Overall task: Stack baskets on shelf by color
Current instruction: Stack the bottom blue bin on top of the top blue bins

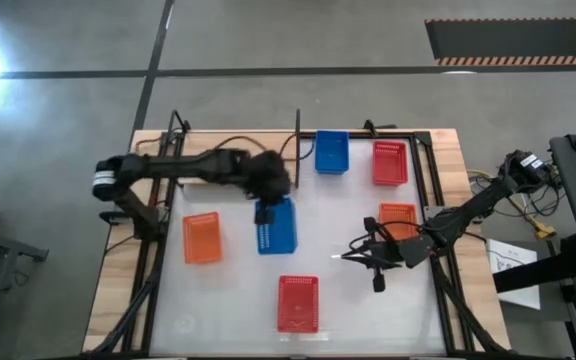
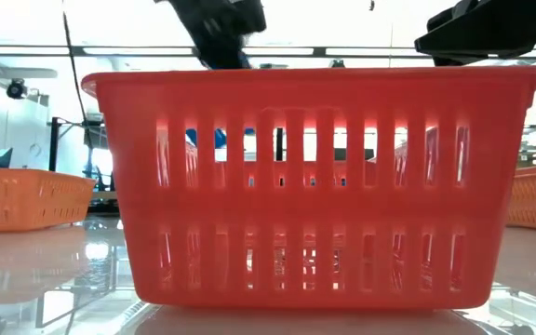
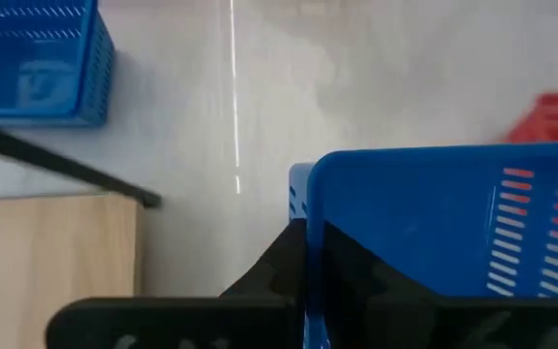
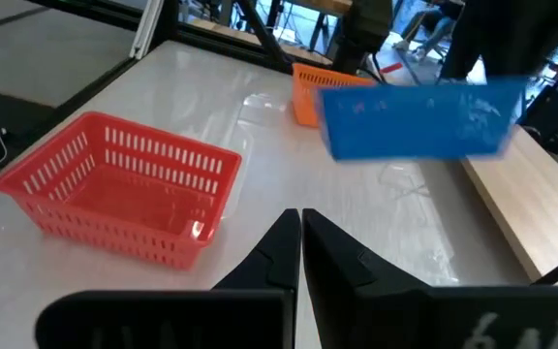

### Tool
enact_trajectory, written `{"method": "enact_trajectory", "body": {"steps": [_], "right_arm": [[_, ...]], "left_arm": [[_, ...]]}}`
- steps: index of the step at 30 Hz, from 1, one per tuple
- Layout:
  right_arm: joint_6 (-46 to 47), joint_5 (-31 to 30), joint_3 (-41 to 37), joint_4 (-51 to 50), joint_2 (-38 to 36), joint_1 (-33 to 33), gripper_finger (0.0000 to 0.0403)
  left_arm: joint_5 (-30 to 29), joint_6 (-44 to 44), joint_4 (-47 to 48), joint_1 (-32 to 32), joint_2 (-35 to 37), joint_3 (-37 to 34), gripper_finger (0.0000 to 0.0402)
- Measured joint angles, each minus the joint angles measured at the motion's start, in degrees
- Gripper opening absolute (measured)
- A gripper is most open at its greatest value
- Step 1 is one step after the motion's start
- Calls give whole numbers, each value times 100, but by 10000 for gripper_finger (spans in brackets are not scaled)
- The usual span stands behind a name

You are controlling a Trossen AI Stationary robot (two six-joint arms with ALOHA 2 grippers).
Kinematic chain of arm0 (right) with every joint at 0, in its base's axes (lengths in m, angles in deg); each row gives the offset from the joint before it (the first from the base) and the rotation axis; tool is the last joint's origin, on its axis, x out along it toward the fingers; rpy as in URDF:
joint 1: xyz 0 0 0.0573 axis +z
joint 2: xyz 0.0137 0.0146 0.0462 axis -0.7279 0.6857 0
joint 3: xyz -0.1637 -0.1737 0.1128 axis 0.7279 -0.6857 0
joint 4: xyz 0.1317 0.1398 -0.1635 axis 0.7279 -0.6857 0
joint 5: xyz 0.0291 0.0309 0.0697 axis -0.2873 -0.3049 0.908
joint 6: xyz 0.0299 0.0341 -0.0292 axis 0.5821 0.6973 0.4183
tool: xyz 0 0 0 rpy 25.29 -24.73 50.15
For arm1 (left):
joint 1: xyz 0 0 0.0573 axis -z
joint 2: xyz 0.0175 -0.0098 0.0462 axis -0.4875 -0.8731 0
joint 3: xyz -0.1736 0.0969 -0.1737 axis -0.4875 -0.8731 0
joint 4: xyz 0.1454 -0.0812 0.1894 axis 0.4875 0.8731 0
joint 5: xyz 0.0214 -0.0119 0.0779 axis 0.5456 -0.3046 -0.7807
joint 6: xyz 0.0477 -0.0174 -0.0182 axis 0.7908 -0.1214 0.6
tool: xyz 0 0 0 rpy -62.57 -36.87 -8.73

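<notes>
High view: I am pinching my left gripper (image 1: 268, 203) tight on the blue basket's (image 1: 277, 229) far rim at mid-table, gripping its wall for carrying toward the shelf (image 1: 298, 140); my right gripper (image 1: 353, 255) is waiting closed, empty.

White glossy tabletop (image 1: 368, 300) with a light-wood shelf (image 1: 238, 143) along its far edge and six baskets on or over it.

On the tabletop near the front lies a red basket (image 1: 298, 302); toward the left side sits an orange basket (image 1: 202, 238); toward the right side a second orange basket (image 1: 398, 219) lies partly under the right arm. A blue basket (image 1: 276, 226) is near the middle, lifted off the surface. At the back, a second blue basket (image 1: 331, 152) and a second red basket (image 1: 389, 163) stand side by side, apart, just right of the shelf's thin dark post (image 1: 297, 135).
</notes>
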Motion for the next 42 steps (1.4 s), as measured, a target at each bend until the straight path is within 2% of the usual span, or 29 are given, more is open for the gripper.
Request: {"method": "enact_trajectory", "body": {"steps": [4,11,17,33,42], "right_arm": [[-13,0,-4,-4,1,0,9],[-81,0,-7,-10,1,0,8],[-265,0,-7,-5,0,0,9],[409,2,4,-8,152,0,9],[1022,0,154,42,351,-15,9]], "left_arm": [[180,223,-163,-217,-664,387,1],[190,195,-337,-165,-1692,1109,1],[116,104,-361,-139,-2163,1494,1],[-297,108,-976,34,-2628,1549,5],[-305,118,-1021,38,-2470,1594,77]]}}
